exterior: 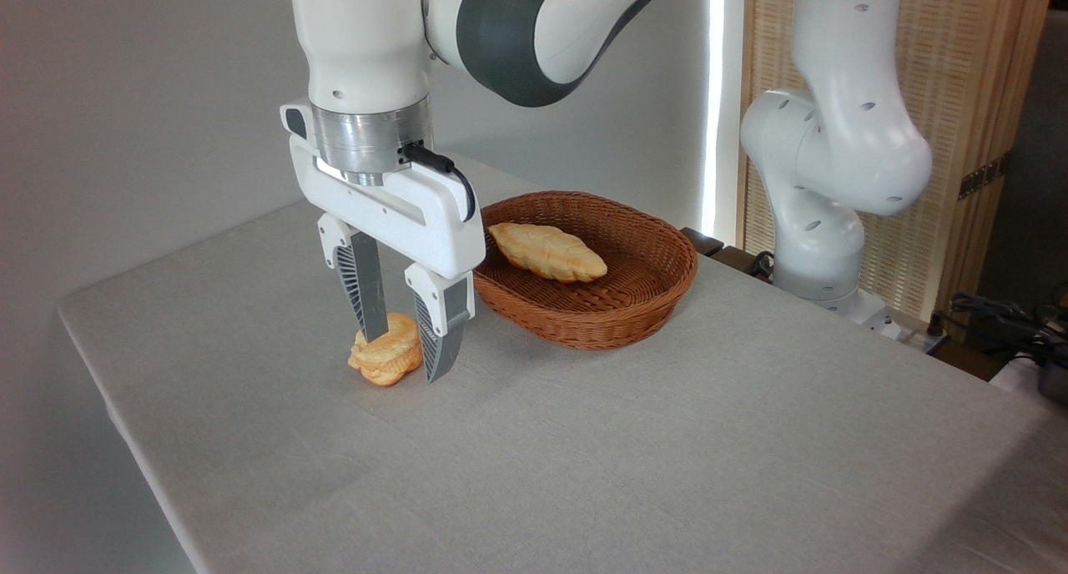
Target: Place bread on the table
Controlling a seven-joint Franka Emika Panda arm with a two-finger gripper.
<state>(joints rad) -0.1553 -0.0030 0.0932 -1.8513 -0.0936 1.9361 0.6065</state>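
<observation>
Brown wicker basket (659,294), oval, at about 1 o'clock from frame centre. Slatted wood screen (976,98) at 2 o'clock, behind. Black cables (993,311) at 3 o'clock, right edge. Plain grey wall (142,98) at 10 o'clock.

The fingers (442,328) hide part of the small bun (385,353).

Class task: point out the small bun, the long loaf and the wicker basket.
small bun (385,359), fixed camera view, on its layered front left side.
long loaf (546,253), fixed camera view, on the middle of its ridged top.
wicker basket (584,319), fixed camera view, on its near outer wall.
</observation>
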